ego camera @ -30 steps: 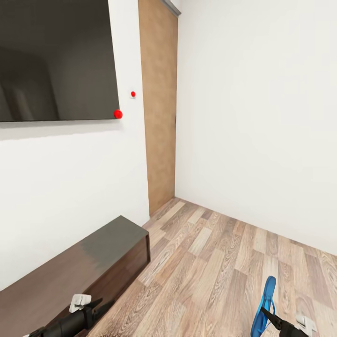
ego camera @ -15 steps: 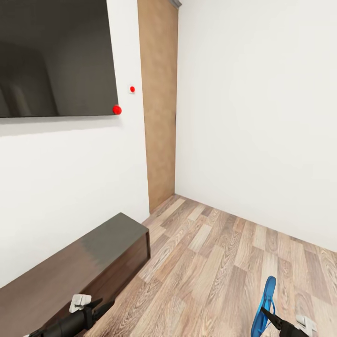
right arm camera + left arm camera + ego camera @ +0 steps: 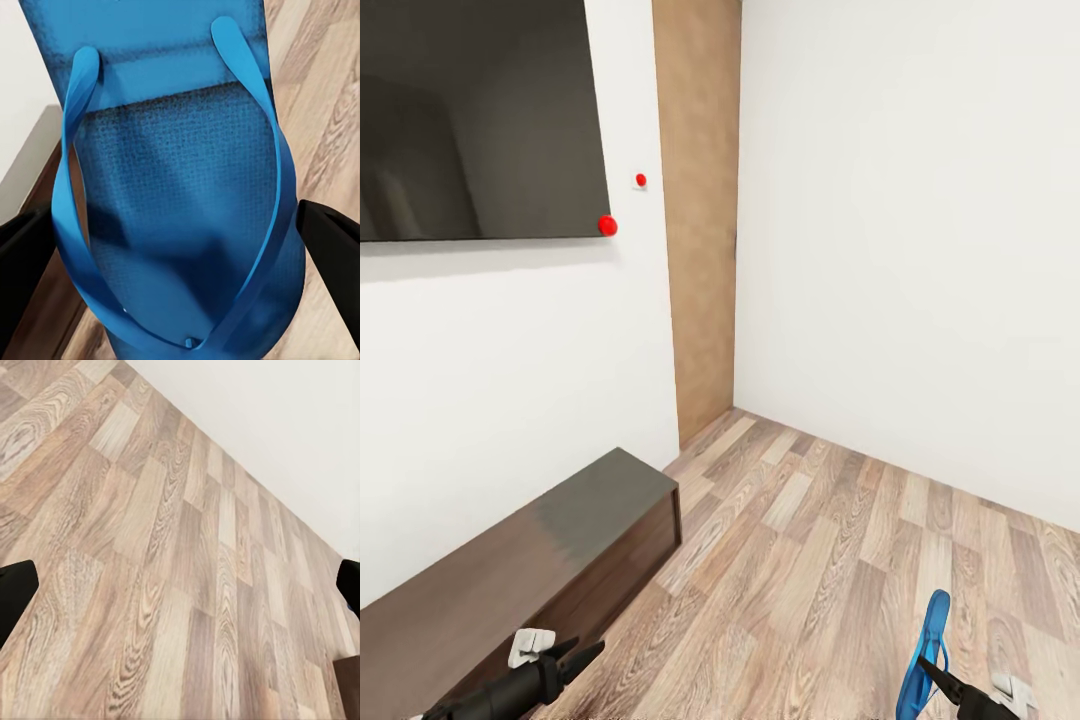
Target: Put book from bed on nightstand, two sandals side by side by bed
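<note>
1. Head view: corner of the bedroom w/ white walls [image 3: 900,250], a brown door [image 3: 700,220] set at the corner, and grey-brown wood-plank floor [image 3: 810,560].
2. Big dark TV screen [image 3: 470,120] hangs on the wall at upper left; a red dot [image 3: 607,226] sits at its lower right corner, a smaller red dot [image 3: 640,180] on the wall just beside it, toward the door.
3. Long low dark TV cabinet [image 3: 530,570] runs along the wall below the screen; glossy top, end face toward the door.
4. Left gripper [image 3: 585,655] shows at bottom left of head view, over the near front edge of the cabinet; black fingers w/ a pale bracket behind. In left wrist view its two dark fingertips [image 3: 16,592] sit at opposite edges w/ bare floor and wall between them, so spread wide and carrying nothing.
5. Right gripper [image 3: 932,672] at bottom right of head view, clamped on one blue sandal [image 3: 926,655]. Sandal stands nearly upright, on edge to the head cam, raised above the floor, its upper end well clear of the gripper.
6. Right wrist view: sandal [image 3: 180,195] fills the frame face-on, textured footbed and thin blue toe straps [image 3: 266,142] in a V visible; dark fingers [image 3: 330,240] on either side of it, pressed at its edges. Floor and an edge of the dark cabinet show behind it.
</note>
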Robot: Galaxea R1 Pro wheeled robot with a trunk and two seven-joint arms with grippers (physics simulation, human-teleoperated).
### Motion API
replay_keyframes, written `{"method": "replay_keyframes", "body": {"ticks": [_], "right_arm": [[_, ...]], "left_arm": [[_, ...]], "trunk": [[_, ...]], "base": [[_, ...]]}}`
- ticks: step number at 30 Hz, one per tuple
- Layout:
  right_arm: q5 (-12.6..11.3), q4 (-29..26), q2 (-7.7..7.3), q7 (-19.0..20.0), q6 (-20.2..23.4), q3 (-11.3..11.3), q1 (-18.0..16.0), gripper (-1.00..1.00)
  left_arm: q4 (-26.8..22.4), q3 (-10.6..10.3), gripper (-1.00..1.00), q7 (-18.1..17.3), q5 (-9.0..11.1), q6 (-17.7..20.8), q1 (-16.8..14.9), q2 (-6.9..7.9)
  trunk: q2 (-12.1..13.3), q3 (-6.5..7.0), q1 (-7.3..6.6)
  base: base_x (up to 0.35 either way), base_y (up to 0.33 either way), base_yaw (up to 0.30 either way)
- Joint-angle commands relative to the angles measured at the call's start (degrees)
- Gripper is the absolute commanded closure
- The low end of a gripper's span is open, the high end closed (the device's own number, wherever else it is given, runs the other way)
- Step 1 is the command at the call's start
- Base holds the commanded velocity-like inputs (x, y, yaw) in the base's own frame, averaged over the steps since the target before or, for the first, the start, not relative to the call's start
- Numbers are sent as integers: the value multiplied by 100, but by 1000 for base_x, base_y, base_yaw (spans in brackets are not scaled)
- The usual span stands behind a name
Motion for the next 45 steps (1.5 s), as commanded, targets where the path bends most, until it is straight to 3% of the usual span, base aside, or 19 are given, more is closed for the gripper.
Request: {"method": "replay_keyframes", "body": {"ticks": [1, 45], "right_arm": [[-34, 2, 1, 32, 58, -16, -5, 100], [-34, 4, 1, 32, 58, -25, -6, 100]], "left_arm": [[1, 4, -100, -20, 31, 60, -2, 0], [1, 4, -100, -15, 31, 60, -1, 0]], "trunk": [[-3, -15, -1], [-3, -415, -1]], "base": [[0, 0, 0], [0, 0, 0]]}}
